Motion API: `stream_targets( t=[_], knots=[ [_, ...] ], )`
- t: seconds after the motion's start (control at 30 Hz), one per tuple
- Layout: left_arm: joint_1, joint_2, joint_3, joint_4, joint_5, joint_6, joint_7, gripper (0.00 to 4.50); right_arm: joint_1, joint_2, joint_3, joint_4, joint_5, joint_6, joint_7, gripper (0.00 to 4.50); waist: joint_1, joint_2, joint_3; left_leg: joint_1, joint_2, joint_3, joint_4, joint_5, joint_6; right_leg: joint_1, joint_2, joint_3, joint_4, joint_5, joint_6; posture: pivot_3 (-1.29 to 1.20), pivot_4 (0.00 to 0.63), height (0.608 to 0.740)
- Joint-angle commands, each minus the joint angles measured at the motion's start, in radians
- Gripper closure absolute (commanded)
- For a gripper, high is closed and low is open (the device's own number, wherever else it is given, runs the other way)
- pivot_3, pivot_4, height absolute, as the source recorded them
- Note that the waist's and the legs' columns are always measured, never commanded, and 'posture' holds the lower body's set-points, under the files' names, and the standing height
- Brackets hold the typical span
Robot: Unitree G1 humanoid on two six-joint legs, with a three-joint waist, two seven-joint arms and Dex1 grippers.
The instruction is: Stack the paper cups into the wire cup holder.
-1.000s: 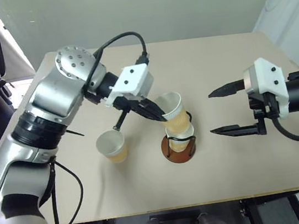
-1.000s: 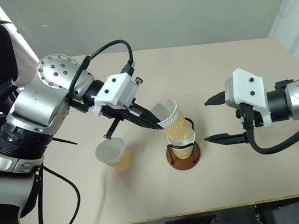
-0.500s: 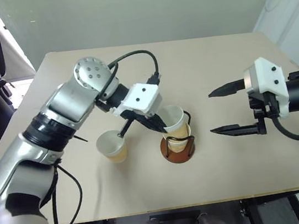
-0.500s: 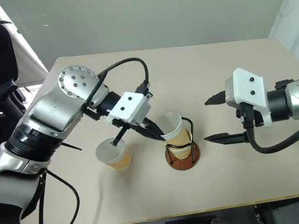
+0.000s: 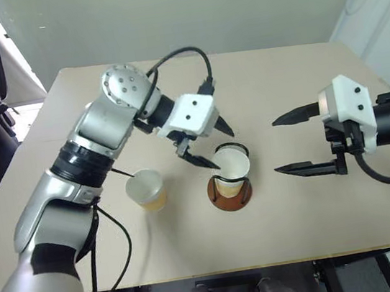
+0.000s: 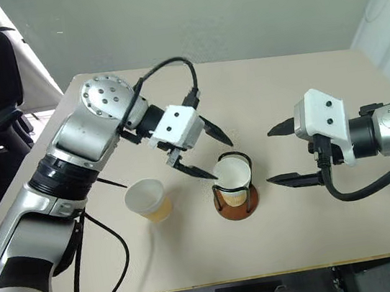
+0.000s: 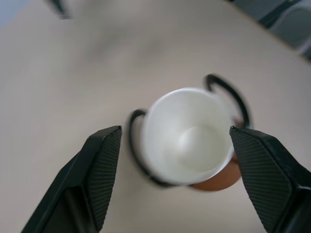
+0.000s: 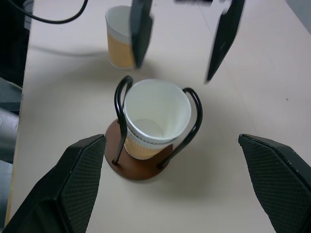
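While upright, stacked cups sit in the holder, mouths upward

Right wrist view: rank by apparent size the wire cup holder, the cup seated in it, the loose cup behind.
1. wire cup holder: its loops and base enclose the cup.
2. cup in the holder.
3. loose cup: looks smallest, but it stands farther from the camera and a left gripper finger partly hides it, so its rank against the seated cup is unsure.

A beige desk carries two items. The wire cup holder stands near the middle, toward the front edge, with nested paper cups inside. A single paper cup stands upright just left of it.
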Motion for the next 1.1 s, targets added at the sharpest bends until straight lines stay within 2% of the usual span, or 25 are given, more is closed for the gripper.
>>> stream_targets(
  t=[0.03, 0.17, 0.27, 0.47, 0.57, 0.67, 0.9, 1.1],
  knots=[
    [0.006, 0.086, 0.098, -0.059, 0.036, -0.018, -0.009, 0.64, -0.002, 0.002, -0.031, -0.019, 0.004, -0.014, -0.005, 0.0, -0.004, 0.0, 0.0, 0.0, 0.0, 0.0, 0.0, 0.0, 0.0, 0.0, 0.0, 0.0, 0.0, 0.0, 0.0, 0.0, 0.15, 0.74],
    [0.06, 0.177, 0.122, -0.101, 0.109, -0.039, -0.01, 0.64, -0.01, 0.0, -0.028, -0.007, 0.005, -0.021, 0.01, 0.0, -0.005, 0.001, 0.0, 0.0, 0.0, 0.0, 0.0, 0.0, 0.0, 0.0, 0.0, 0.0, -0.001, 0.0, 0.0, 0.0, 0.15, 0.74],
    [0.094, 0.21, 0.137, -0.126, 0.139, -0.023, -0.002, 0.64, -0.024, -0.001, -0.017, 0.007, 0.003, -0.027, 0.028, 0.0, 0.001, 0.0, 0.0, 0.0, 0.0, 0.0, 0.0, 0.0, 0.001, 0.0, 0.0, 0.001, 0.0, 0.0, 0.0, 0.0, 0.15, 0.74],
    [0.171, 0.285, 0.196, -0.24, 0.093, 0.068, -0.048, 0.64, -0.051, -0.008, -0.005, 0.031, 0.006, -0.028, 0.064, 0.0, -0.002, 0.001, 0.0, 0.0, 0.0, 0.0, 0.0, -0.001, 0.002, 0.0, 0.0, 0.001, -0.001, 0.0, 0.0, 0.0, 0.15, 0.74],
    [0.225, 0.367, 0.216, -0.353, -0.014, 0.178, -0.055, 0.64, -0.047, -0.027, -0.013, 0.037, 0.011, -0.02, 0.088, 0.0, -0.006, 0.001, 0.0, 0.0, 0.0, 0.0, -0.001, -0.001, 0.001, -0.001, 0.0, 0.001, -0.001, 0.0, 0.0, 0.0, 0.15, 0.74],
    [0.286, 0.453, 0.21, -0.406, -0.02, 0.176, -0.056, 0.64, -0.035, -0.056, -0.031, 0.043, 0.025, -0.007, 0.121, 0.0, -0.007, 0.001, 0.0, 0.0, 0.0, 0.0, -0.001, -0.001, 0.001, -0.001, 0.0, 0.001, -0.001, 0.0, 0.0, 0.0, 0.15, 0.74],
    [0.427, 0.523, 0.256, -0.516, -0.017, 0.222, -0.034, 0.64, -0.086, -0.059, 0.0, 0.069, 0.039, -0.003, 0.174, 0.0, -0.006, 0.001, 0.0, 0.001, 0.0, 0.0, 0.0, -0.001, 0.001, 0.0, 0.0, 0.001, 0.0, 0.0, 0.0, 0.0, 0.15, 0.74],
    [0.52, 0.566, 0.281, -0.559, 0.013, 0.252, -0.014, 0.64, -0.127, -0.019, -0.02, 0.067, 0.122, -0.008, 0.23, 0.0, -0.01, 0.001, 0.0, 0.001, 0.0, 0.0, -0.001, -0.001, 0.001, -0.001, 0.0, 0.001, 0.0, -0.001, -0.001, 0.0, 0.15, 0.74]
  ],
)
